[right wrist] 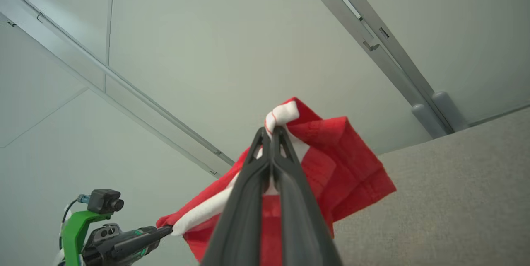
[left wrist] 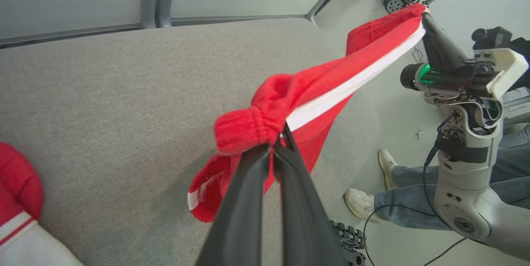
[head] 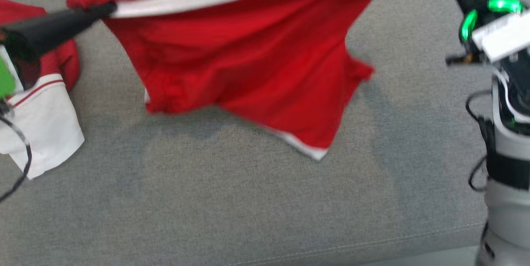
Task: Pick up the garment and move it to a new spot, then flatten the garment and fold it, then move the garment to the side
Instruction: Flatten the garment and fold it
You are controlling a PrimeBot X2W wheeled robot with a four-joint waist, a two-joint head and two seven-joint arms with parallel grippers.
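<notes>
Grey bench [head: 248, 208] below — left hand [head: 108, 9] at ten o'clock and right hand [right wrist: 271, 131] at two each pinch the garment [head: 248, 50], stretching its edge taut, apparently to hang it flat.

My two arms, raised and spread wide apart: left gripper [head: 108, 9] reaching in from my left, right gripper [right wrist: 271, 131] held higher at my right — each pair of fingers pinched together on the garment [head: 248, 59].
</notes>
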